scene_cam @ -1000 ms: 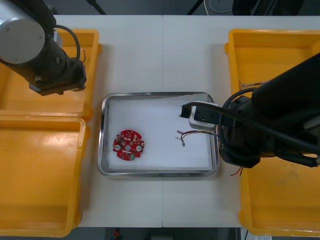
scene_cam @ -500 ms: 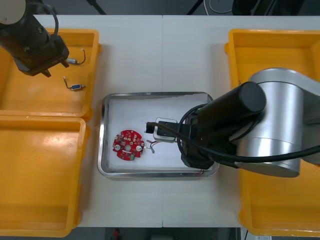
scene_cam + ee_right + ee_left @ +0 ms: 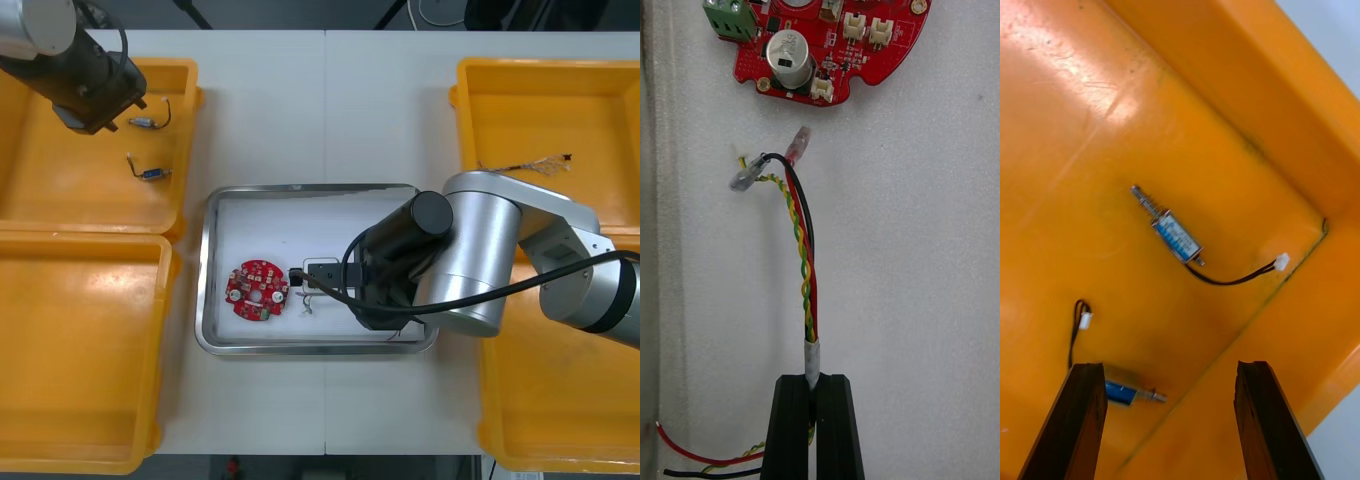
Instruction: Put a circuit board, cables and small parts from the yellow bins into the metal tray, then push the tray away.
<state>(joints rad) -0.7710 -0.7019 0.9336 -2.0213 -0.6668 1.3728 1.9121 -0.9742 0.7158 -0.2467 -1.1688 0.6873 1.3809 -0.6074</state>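
Low over the white inside of the metal tray (image 3: 212, 240), my right gripper (image 3: 298, 277) (image 3: 812, 384) is shut on the taped part of a red and yellow cable (image 3: 800, 247). The cable's free ends (image 3: 308, 301) lie on the tray floor just short of the round red circuit board (image 3: 258, 291) (image 3: 827, 45). My left gripper (image 3: 1169, 367) hangs open above the far left yellow bin (image 3: 60, 190). One small metal part (image 3: 1172, 236) (image 3: 143, 122) lies beyond its fingers, and another (image 3: 1127, 392) (image 3: 151, 174) lies near one finger.
A loose cable (image 3: 525, 165) lies in the far right yellow bin (image 3: 480, 110). The near left bin (image 3: 80, 350) holds nothing. My right arm (image 3: 450, 260) reaches over the tray's right rim, and more wire ends (image 3: 692, 454) trail beside my right fingers.
My right arm has swung left across the tray, carrying the cable up to the circuit board. My left arm has shifted toward the bin's back, uncovering two small metal parts.
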